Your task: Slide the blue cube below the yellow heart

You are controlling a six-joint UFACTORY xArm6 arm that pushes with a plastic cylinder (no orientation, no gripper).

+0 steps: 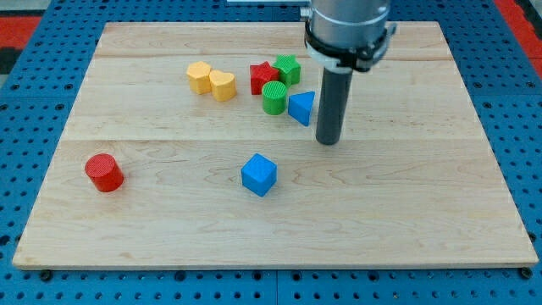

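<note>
The blue cube (pixel 258 174) sits near the board's middle, a little toward the view's bottom. The yellow heart (pixel 223 85) lies toward the view's top left, touching a yellow hexagonal block (pixel 199 77) on its left. My tip (pixel 328 141) rests on the board, up and to the right of the blue cube, well apart from it, and just right of a blue triangle (pixel 301 108).
A red star (pixel 263 77), a green block (pixel 288 68) and a green cylinder (pixel 274 97) cluster with the blue triangle near the view's top middle. A red cylinder (pixel 104 172) stands at the view's left. The wooden board (pixel 406 212) lies on a blue pegboard.
</note>
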